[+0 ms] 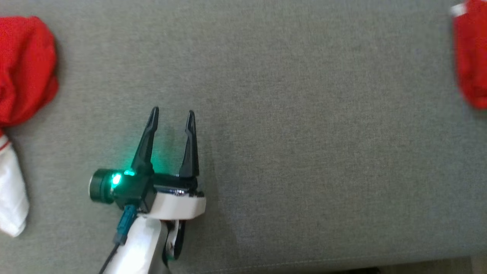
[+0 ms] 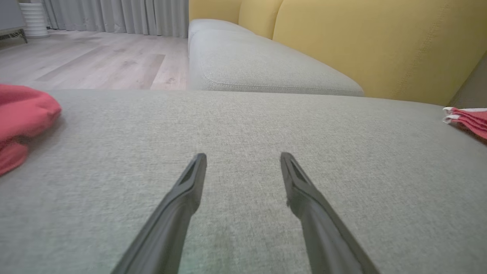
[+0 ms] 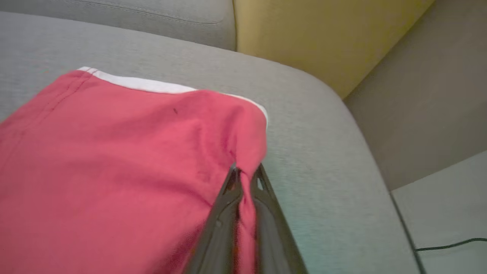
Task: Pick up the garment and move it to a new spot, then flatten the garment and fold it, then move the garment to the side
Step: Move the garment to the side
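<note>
- Head view: the left gripper (image 1: 173,110) hovers over the grey sofa cushion (image 1: 323,133) with its fingers spread and nothing between them. The garment (image 1: 471,61), red with a white trim, lies at the far right edge, well apart from that gripper. A red heap (image 1: 23,64) lies at the left edge, with a white piece (image 1: 11,190) just below it. The white piece belongs to the heap.
- Left wrist view: the left gripper's two fingers stand apart over bare cushion. The red heap (image 2: 23,118) is at the left and the garment (image 2: 470,121) at the right, where its edges show in layers. A yellow backrest (image 2: 361,45) rises behind.
- Right wrist view: the right gripper (image 3: 246,168) is pinched closed on a raised fold at the garment's edge, near the cushion's rounded corner. The rest of the cloth lies mostly flat, with the white trim (image 3: 152,85) along its far edge.
- Handling, judged: the garment looks light, soft and limp. It should sag and drape from a single pinch. It is not fragile and is unlikely to slip from closed fingers. An edge or corner fold is the sound place to hold. Flattening it would likely call for a second hold at another corner.
- Count: two red cloth items, two grippers (one empty, one holding).
</note>
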### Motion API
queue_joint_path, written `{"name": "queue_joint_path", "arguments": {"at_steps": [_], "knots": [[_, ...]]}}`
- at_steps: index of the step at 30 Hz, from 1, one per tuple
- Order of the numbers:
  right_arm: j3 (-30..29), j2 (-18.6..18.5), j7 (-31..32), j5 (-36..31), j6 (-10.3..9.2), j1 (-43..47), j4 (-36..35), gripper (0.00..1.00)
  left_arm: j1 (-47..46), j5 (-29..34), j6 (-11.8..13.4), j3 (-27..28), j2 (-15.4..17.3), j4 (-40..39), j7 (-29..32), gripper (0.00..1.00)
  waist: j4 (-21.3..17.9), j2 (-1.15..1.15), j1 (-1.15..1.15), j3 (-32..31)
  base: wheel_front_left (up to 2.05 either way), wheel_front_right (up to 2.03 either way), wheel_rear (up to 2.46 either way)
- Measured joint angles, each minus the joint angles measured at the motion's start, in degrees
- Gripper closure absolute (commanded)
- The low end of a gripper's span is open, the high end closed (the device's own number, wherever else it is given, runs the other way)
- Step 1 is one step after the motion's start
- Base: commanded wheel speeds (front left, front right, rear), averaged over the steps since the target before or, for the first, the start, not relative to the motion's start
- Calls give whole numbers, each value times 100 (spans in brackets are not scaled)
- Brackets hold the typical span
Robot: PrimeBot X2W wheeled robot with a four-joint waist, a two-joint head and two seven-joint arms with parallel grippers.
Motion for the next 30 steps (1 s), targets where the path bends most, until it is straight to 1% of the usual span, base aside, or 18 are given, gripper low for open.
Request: {"name": "queue_joint_path", "arguments": {"at_steps": [3, 4, 5, 6, 7, 12, 14, 15, 18, 21, 24, 25, 26, 28, 30], "knots": [[-116, -218, -194, -205, 0, -220, 175, 100, -140, 2, -1, -58, 0, -11, 0, 0, -65, 0, 0, 189, 0, 0, 0], [-116, -218, -194, -205, 0, -220, 175, 100, -140, 2, -1, -58, 0, -11, 0, 0, -65, 0, 0, 189, 0, 0, 0], [-213, -232, -328, -411, 0, -414, 280, 100, -181, 3, -1, -76, -1, -15, 0, 0, -109, 0, 0, 252, 0, 0, 0], [-258, -231, -372, -530, 0, -499, 333, 63, -194, 3, -1, -79, 0, -15, 0, 0, -124, 0, 0, 267, 0, 0, 0], [-318, -230, -421, -653, 0, -571, 422, 0, -212, 2, -1, -90, -1, -14, 0, 0, -126, 0, 0, 269, 0, 0, 0], [-949, -93, -573, -1373, 0, -799, 875, 0, -232, 0, -38, -118, -1, 8, 0, 0, -69, 0, -1, 144, 0, 0, 0], [-1394, 130, -579, -1745, 0, -800, 679, 0, -229, -2, -36, -115, -1, 32, 0, 0, -51, 0, -1, 38, 0, 0, 0], [-1622, 301, -580, -1904, 0, -777, 514, 0, -222, -7, -34, -107, -1, 46, 0, 0, -44, 0, -1, -30, 0, 0, 0], [-2189, 1057, -587, -2275, 0, -435, -183, 0, -148, -103, -33, -73, -2, 142, 0, 0, -26, 0, -1, -302, 0, 0, 0], [-2509, 2022, -586, -2579, 0, 456, -1040, 0, 126, -207, -35, -11, -3, 244, 0, 0, -5, 0, -2, -669, 0, 0, 0], [-2586, 2939, -586, -2661, 0, 1573, -1695, 0, 444, -300, -41, 94, -1, 422, 0, 0, 28, 0, -2, -1108, 0, 0, 0], [-2509, 3205, -584, -2692, 0, 1936, -1882, 0, 533, -346, -41, 107, -1, 485, 0, 0, 44, 0, -3, -1268, 0, 0, 0], [-2306, 3631, -586, -2809, 0, 2553, -2158, 0, 694, -422, -42, 110, -1, 603, 0, 0, 82, 0, -3, -1594, 0, 0, 0], [-2235, 3972, -584, -2820, 0, 3008, -2349, 0, 856, -471, -51, 110, -1, 709, 0, 0, 131, 0, -3, -1927, 0, 0, 0], [-2234, 4202, -584, -2826, 0, 3350, -2484, 0, 1028, -474, -97, 108, -1, 776, 0, 0, 195, 0, -4, -2257, 0, 0, 0]]}}
